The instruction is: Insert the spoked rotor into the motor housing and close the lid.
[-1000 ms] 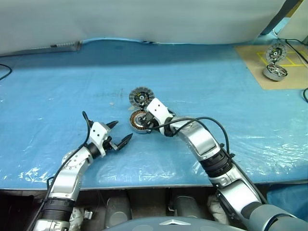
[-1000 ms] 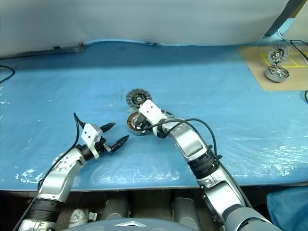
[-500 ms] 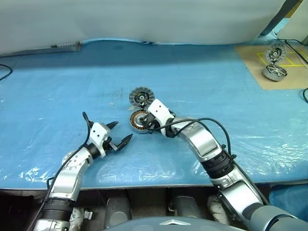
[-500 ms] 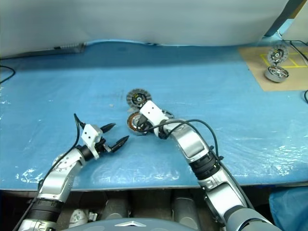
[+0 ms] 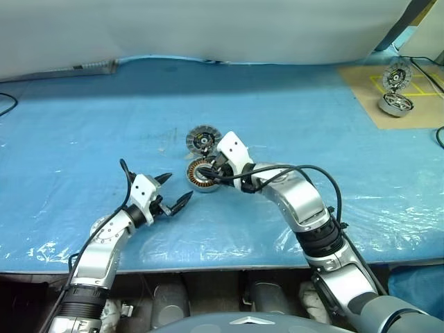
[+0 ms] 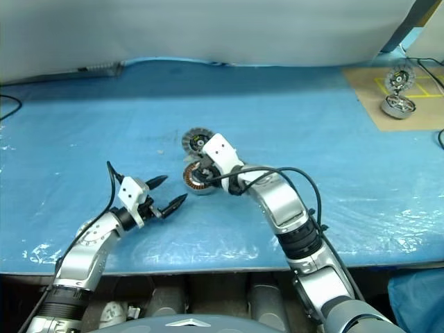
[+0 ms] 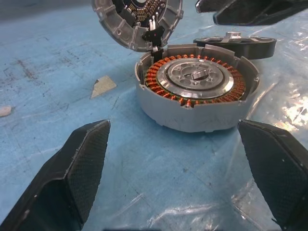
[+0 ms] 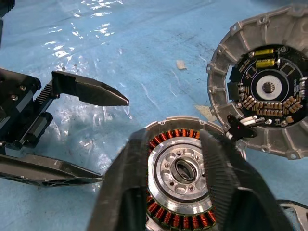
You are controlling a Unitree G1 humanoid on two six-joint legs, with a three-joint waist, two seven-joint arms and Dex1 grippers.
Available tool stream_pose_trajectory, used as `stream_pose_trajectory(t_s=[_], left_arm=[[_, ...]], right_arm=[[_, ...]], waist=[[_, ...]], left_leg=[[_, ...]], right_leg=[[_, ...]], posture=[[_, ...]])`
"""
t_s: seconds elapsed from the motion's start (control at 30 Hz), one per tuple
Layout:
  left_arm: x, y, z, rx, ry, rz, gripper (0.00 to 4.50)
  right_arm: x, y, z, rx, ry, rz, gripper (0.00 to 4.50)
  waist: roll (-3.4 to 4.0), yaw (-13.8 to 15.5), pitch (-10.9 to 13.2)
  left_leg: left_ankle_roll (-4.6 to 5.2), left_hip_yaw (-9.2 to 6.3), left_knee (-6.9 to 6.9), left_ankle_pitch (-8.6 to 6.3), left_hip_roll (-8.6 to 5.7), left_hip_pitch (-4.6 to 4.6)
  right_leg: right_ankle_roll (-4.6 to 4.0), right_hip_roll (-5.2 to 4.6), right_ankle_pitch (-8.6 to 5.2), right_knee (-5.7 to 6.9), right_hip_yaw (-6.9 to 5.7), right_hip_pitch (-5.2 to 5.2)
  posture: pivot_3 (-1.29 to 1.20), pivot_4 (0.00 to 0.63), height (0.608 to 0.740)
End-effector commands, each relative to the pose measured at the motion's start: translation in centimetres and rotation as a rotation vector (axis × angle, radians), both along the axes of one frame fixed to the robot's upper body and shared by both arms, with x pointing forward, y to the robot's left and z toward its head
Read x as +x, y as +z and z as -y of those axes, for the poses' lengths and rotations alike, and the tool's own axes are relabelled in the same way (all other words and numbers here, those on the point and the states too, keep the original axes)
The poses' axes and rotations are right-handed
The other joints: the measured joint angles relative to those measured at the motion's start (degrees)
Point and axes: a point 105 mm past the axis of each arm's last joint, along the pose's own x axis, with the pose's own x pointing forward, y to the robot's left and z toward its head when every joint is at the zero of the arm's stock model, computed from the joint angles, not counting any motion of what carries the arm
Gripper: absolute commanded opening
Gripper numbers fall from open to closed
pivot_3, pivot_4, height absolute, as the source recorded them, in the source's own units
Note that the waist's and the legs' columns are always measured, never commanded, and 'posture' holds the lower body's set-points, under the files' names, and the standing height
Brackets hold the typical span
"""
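Observation:
The motor housing (image 5: 200, 175), a round silver cup with copper coils, sits mid-table on the blue sheet. Its lid (image 5: 203, 139) stands hinged open on the far side, its circuit face showing (image 8: 267, 91). My right gripper (image 5: 207, 168) hovers just above the housing, its fingers (image 8: 219, 173) narrowly parted with nothing between them; the housing's silver centre (image 8: 180, 171) shows in the gap. The spoked rotor (image 7: 236, 45), a dark ring, lies flat on the sheet beside the housing, on the side away from my left gripper. My left gripper (image 5: 178, 187) stands open, level, a little short of the housing.
On a brown board (image 5: 361, 94) at the back right stand a shiny silver motor (image 5: 397, 104) and another round part (image 5: 398, 75). Small paper scraps (image 7: 103, 85) lie near the housing. A cable (image 5: 7, 101) lies at the far left. The table's front edge is close.
My right gripper has lifted a little off the housing and now hangs just above it. The left gripper, housing and lid have not moved.

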Motion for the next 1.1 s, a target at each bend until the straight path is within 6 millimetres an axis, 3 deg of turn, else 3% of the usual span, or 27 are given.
stream_pose_trajectory(t_s=[0.03,0.07,0.8,1.1], left_arm=[[0.0,1.2,0.5,-0.008,-0.015,0.041,4.5],[0.0,1.3,0.5,-0.008,-0.015,0.04,4.5],[-0.3,-0.3,-0.3,-0.006,0.002,0.024,4.5],[-0.2,-0.6,-0.4,-0.005,0.004,0.024,4.5]], right_arm=[[0.5,0.9,-0.7,-0.025,-0.007,0.033,0.37],[0.8,0.6,-0.7,-0.044,-0.013,0.031,0.02],[0.9,-2.6,-0.6,-0.16,0.013,-0.024,0.02],[2.3,-1.3,-0.8,-0.105,-0.052,0.009,0.02]], waist=[[0.0,0.0,0.0],[0.0,0.0,0.0],[0.0,0.0,0.0],[0.0,0.0,0.0]], left_leg=[[0.0,0.0,0.0,0.0,0.0,0.0],[-0.01,0.0,0.0,0.0,0.0,0.0],[-0.01,0.0,0.01,0.01,-0.01,-0.02],[-0.01,0.0,0.02,0.01,-0.01,-0.02]], right_leg=[[0.0,0.0,0.0,0.0,0.0,0.0],[0.0,0.0,0.0,0.0,0.0,0.0],[0.0,0.0,0.0,0.0,0.0,-0.01],[0.0,0.0,0.0,0.02,0.0,0.0]], posture=[[0.0,0.15,0.74],[0.0,0.15,0.74],[0.0,0.15,0.74],[0.0,0.15,0.74]])
